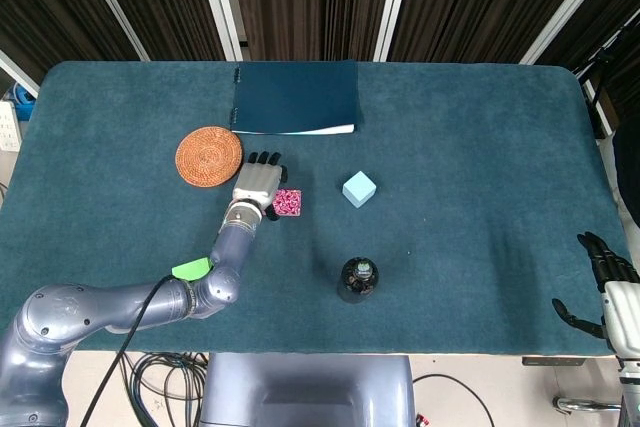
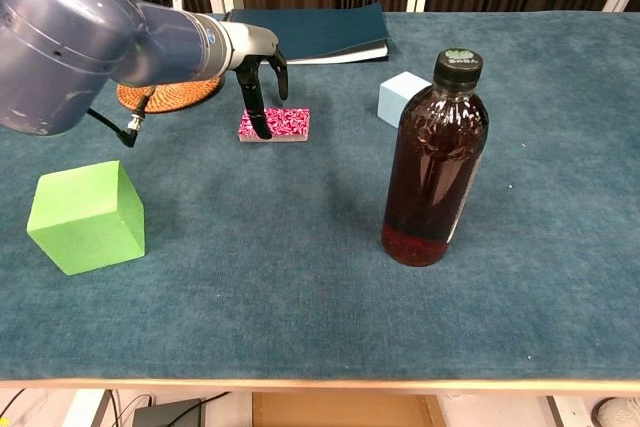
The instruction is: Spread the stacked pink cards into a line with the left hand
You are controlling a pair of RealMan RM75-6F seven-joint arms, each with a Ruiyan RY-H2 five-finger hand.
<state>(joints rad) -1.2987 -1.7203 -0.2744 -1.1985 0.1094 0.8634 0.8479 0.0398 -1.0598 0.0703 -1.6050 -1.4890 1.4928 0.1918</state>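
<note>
Left hand [image 2: 258,72] is over the left end of the pink cards [image 2: 283,124], fingers [image 2: 256,107] pointing forward and partly down over the stack, thumb and fingers well apart, gripping nothing. The cards lie flat on the surface [image 1: 460,147], still stacked, long axis running left to right, protruding to the hand's right. Right hand [image 1: 605,282] is well apart at the surface's near right corner, fingers spread, empty.

Left arm reaching forward over the table, wrist bent down, left hand [image 1: 258,185] palm-down with fingers [image 2: 258,112] pointing forward and partly downward, tips at the surface, holding nothing. Right hand [image 1: 606,285] low at the near right table edge, fingers spread apart and empty, its arm mostly out of frame.
</note>
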